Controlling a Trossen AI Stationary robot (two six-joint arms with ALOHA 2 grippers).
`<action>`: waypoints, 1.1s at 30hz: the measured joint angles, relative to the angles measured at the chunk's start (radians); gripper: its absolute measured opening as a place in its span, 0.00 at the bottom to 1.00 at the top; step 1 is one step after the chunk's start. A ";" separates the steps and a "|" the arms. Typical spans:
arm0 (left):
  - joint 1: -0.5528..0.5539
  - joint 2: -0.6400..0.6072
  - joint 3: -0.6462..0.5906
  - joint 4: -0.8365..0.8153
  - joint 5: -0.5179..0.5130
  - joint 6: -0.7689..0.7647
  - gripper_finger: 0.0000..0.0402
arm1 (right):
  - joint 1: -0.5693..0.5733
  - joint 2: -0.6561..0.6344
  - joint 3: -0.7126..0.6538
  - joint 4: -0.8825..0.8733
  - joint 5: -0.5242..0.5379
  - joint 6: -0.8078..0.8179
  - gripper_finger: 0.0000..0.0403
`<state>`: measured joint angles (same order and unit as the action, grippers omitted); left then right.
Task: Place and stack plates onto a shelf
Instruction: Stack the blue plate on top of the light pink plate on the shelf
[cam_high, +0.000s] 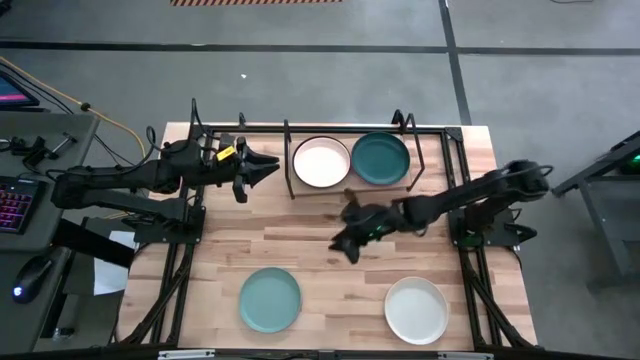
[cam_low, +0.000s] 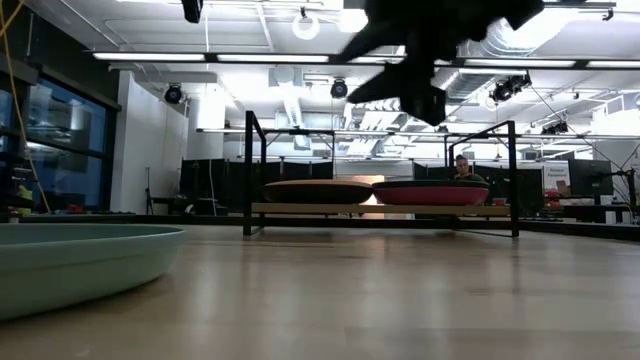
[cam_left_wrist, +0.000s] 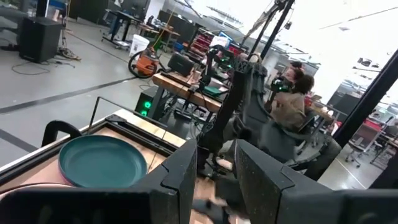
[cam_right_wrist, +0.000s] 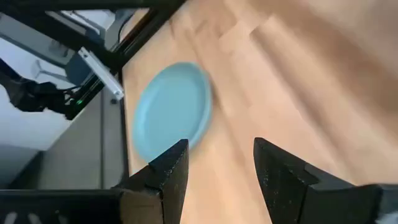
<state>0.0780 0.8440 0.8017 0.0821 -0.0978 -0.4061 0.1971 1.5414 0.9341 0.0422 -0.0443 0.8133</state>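
Wooden bench (cam_high: 320, 255) bears 2 loose plates; right gripper (cam_high: 345, 240), fingers parted and empty, hangs mid-bench nearer the light teal plate (cam_high: 270, 299) than the waiting, half-open left gripper (cam_high: 262, 167).

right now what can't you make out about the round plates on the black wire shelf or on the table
- High view: the round pale pink plate and the round dark teal plate on the black wire shelf cover whatever lies beneath them.
- Low view: the two stacks show edge-on; the plate count is too small to tell.
- Low view: the round light teal plate is cut off by the picture's edge.
- Low view: the round white plate is out of frame.
- Right wrist view: motion blurs the light teal plate.
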 joint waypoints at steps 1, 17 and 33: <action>0.000 0.000 0.000 -0.001 0.000 0.002 0.25 | 0.017 0.035 0.029 -0.002 -0.002 0.026 0.40; 0.000 0.000 0.000 -0.010 0.000 0.077 0.25 | 0.152 0.654 0.808 -0.541 0.165 0.269 0.40; 0.000 0.000 0.000 -0.007 0.001 -0.005 0.25 | 0.168 0.963 1.197 -0.835 0.208 0.251 0.26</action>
<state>0.0780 0.8440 0.8017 0.0750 -0.0971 -0.4115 0.3656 2.5042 2.1307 -0.7927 0.1636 1.0646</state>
